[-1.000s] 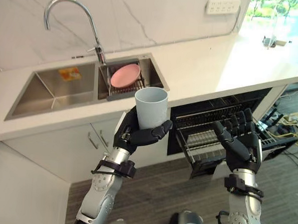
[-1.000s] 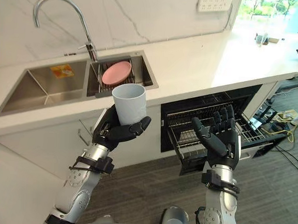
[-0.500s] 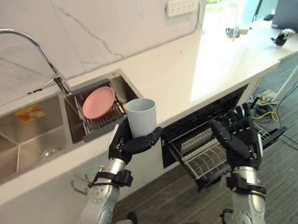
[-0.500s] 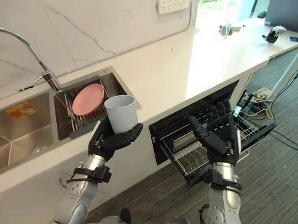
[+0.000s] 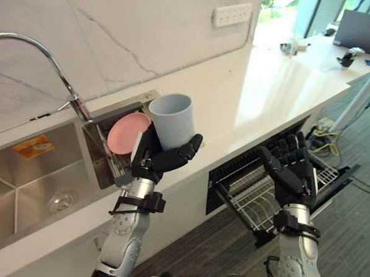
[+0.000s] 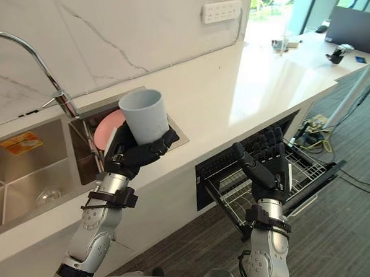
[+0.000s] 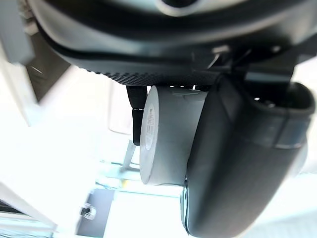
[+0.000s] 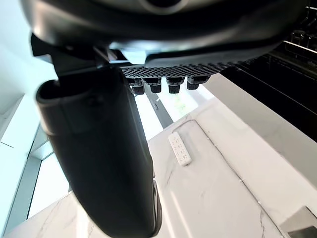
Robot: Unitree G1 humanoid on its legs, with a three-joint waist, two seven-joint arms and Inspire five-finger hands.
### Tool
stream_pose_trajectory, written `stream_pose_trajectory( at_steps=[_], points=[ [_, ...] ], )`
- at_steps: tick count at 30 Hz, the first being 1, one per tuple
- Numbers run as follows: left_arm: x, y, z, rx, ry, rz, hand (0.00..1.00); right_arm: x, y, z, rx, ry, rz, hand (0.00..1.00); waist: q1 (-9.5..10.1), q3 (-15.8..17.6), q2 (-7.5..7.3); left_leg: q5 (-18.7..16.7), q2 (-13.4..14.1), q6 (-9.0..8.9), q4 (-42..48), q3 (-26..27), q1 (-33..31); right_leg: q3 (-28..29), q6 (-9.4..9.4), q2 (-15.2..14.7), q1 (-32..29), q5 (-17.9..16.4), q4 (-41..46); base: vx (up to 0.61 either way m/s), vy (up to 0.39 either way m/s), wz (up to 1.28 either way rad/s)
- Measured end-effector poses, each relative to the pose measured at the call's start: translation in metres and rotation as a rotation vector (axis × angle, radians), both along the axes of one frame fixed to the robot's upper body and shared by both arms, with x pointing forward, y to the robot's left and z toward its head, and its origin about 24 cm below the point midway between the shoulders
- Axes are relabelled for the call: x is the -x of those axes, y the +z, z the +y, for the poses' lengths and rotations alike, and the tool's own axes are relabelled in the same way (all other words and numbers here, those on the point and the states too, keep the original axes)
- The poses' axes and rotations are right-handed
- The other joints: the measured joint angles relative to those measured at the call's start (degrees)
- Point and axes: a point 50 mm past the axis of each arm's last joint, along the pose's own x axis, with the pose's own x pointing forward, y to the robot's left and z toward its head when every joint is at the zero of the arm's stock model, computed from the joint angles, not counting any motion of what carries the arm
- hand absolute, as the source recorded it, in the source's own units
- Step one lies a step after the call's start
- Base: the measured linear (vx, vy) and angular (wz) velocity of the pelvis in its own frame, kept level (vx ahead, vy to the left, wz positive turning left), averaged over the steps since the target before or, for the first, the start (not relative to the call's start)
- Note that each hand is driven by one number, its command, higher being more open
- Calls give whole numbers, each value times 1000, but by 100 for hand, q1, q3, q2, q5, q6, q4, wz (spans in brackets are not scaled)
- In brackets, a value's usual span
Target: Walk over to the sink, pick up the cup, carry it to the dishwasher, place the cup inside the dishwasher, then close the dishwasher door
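Left eye view first: the left hand [image 5: 162, 159] has the cup [image 5: 172, 119], fingers and thumb curled round its lower half. The pale blue-grey cup is mouth up, leaning a little, and held high over the front edge of the white counter [image 5: 268, 87]. Just behind it is the sink [image 5: 40, 168], with a pink plate [image 5: 124, 132] standing on edge in the smaller right basin. The curved tap [image 5: 29, 40] arches over at the left. Over on the right, the right hand [image 5: 292, 172] is raised with its fingers straight and spread, and it holds nothing. Past it the dishwasher [image 5: 233, 172] stands open under the counter, its wire rack [image 5: 262, 201] pulled out. The cup is well apart from that rack, up at counter height.

The right eye view shows the same: the cup sits in the left hand's grasp in front of the plate, and the empty right hand is upright before the open dishwasher. A white socket strip [image 6: 221, 11] sits on the marble wall above the counter.

Left wrist view, very close: the cup's pale side lies against the palm, with the dark thumb [image 7: 237, 158] wrapped across it. That grip is firm and partly closed round the cup.

Right wrist view: the thumb stands out on its own and the fingers [image 8: 168, 84] run in a straight row with nothing between them. The hand is relaxed and empty, and the marble wall, the socket strip and the dishwasher's dark opening show beyond it.
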Motion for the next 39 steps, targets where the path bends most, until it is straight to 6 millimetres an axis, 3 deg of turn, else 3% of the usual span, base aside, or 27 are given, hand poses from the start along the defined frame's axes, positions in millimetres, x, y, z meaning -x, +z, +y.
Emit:
stream_pose_trajectory(
  at_steps=[5, 8, 12, 17, 19, 27, 39],
  points=[
    [-10, 18, -1, 11, 4, -81, 0, 1, 5, -10, 30, -49, -24, 100, -101, -3, 7, 42, 160, 11, 113, 187, -179, 148, -84, 263, 8, 448, -532, 7, 28, -25],
    [-11, 20, 3, 24, 19, -83, 0, 2, 10, -12, 36, -58, -44, 100, -50, -7, 6, -57, 231, 2, 189, 274, -198, 91, -110, 343, 146, 585, -848, -20, 18, -13],
    [-12, 20, 10, 46, 51, -76, 0, -2, 19, 2, 41, 10, -91, 100, 27, -7, -13, -203, 334, -58, 486, 348, -495, -129, -121, 462, 303, 623, -1531, -36, -50, -7],
    [-9, 12, 1, 44, -7, -39, 0, -4, 18, 7, 27, 58, -85, 100, 75, -3, -14, -160, 587, -182, 704, 271, -540, -261, -227, 734, 535, 738, -1868, 11, -75, 2],
    [-10, 8, 2, 32, -5, -15, 0, -6, 17, 15, -35, 155, -111, 100, 74, -3, -14, -171, 647, -199, 729, 268, -541, -277, -254, 815, 641, 833, -2072, 5, -41, -3],
    [-10, -30, 11, -150, 55, 120, 0, -11, 17, 49, -177, 547, -187, 100, 125, -3, -15, -162, 641, -212, 674, 286, -484, -288, -246, 811, 701, 854, -2092, -16, -4, 1],
    [-8, -32, 7, -380, 102, 47, 0, -28, 32, 70, -138, 698, -194, 100, 64, -28, -23, -65, 560, -210, 570, 144, -475, -449, -240, 741, 778, 868, -2094, -12, -3, 6]
  ],
)
